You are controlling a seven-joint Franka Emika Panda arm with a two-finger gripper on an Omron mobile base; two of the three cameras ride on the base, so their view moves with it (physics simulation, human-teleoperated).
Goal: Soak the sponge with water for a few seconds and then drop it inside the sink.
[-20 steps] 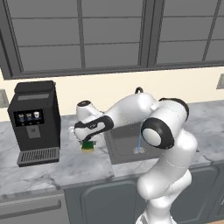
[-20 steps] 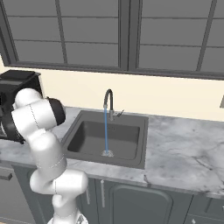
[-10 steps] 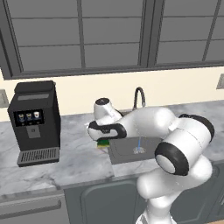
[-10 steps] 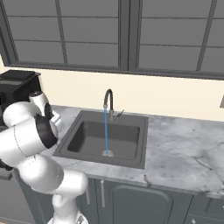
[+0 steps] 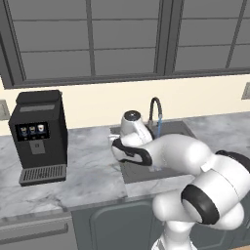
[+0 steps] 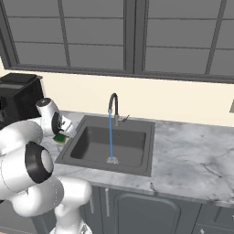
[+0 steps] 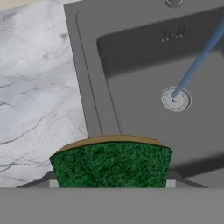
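The sponge (image 7: pixel 111 162), green on top over a yellow body, sits between my fingertips with my gripper (image 7: pixel 112 182) shut on it. It hangs above the sink's left rim (image 7: pixel 89 109), where marble counter meets the basin. In the right base view the sponge (image 6: pixel 60 136) shows under my hand, just left of the sink (image 6: pixel 91 145). The water (image 7: pixel 199 61) falls as a thin blue stream onto the round drain (image 7: pixel 176 98), to the right of the sponge and apart from it. The same water (image 6: pixel 110 137) runs from the gooseneck faucet (image 6: pixel 112 101).
A black coffee machine (image 5: pixel 39 134) stands on the counter left of the sink. Marble counter (image 6: pixel 192 160) stretches to the right of the basin. My own white arm (image 5: pixel 180 156) lies across the front of the sink (image 5: pixel 136 173) in the left base view.
My arm has swung right, away from the coffee machine, carrying the sponge from the counter to the sink's left rim. The water keeps running.
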